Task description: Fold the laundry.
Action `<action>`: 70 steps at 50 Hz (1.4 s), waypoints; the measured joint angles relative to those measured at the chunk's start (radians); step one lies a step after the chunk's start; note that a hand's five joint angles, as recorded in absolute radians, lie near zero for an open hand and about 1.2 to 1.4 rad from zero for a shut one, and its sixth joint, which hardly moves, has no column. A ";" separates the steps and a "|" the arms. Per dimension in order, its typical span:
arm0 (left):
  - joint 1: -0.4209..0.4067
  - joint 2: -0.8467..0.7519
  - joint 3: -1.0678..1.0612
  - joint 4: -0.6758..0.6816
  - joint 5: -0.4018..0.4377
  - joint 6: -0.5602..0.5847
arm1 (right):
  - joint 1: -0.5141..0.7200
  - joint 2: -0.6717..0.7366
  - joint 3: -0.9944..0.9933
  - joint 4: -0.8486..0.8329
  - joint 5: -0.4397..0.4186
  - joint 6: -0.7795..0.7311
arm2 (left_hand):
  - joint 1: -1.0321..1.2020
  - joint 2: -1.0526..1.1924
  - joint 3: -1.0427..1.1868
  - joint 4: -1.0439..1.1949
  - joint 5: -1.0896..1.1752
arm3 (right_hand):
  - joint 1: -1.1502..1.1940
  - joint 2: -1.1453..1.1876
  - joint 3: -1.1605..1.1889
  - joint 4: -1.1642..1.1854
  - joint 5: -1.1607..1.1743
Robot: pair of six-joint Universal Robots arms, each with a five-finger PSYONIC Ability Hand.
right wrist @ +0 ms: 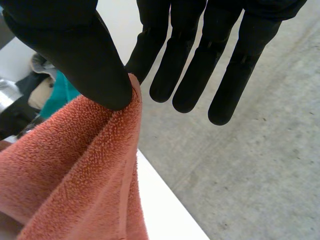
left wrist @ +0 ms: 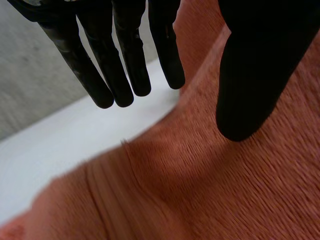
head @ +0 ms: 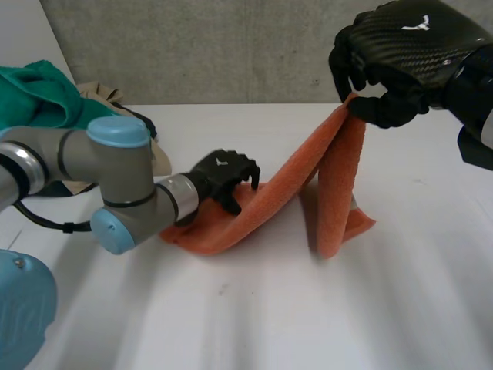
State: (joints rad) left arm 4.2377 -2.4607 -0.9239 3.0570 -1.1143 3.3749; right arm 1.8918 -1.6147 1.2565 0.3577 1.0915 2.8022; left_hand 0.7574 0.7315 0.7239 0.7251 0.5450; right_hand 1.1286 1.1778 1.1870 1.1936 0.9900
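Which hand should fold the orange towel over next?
Probably right. The right hand pinches the raised end of the orange towel, ready to fold. The left hand is open at its low end.

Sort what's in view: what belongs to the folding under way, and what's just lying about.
In use: orange towel; right hand, pinching its raised end; left hand, open at its low end.
Lying about: green garment; beige cloth beside it.

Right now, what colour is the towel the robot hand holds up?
The towel is plain orange-red, clearest in the right wrist view.
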 measured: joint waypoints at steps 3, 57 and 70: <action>-0.011 -0.015 0.002 -0.024 0.015 0.008 | -0.024 0.013 -0.001 -0.018 0.000 0.008 | 0.180 0.178 0.183 0.185 0.185 | 0.000 0.000 0.000 0.000 0.000; -0.045 0.070 -0.031 -0.024 0.240 -0.242 | -0.067 0.246 -0.131 -0.156 -0.032 0.107 | 0.374 0.457 0.458 0.466 0.434 | 0.000 0.000 0.000 0.000 0.003; 0.013 0.340 0.171 0.213 -0.165 -0.248 | -0.067 0.422 -0.489 -0.291 0.222 0.081 | 0.374 0.461 0.461 0.466 0.434 | 0.000 0.000 0.005 0.000 0.007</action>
State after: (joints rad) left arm 4.2505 -2.1209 -0.7526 3.2704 -1.2792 3.1269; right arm 1.8248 -1.1925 0.7675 0.0671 1.3136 2.8830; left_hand 1.1311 1.1920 1.1854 1.1911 0.9795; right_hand 1.1286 1.1778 1.1920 1.1941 0.9973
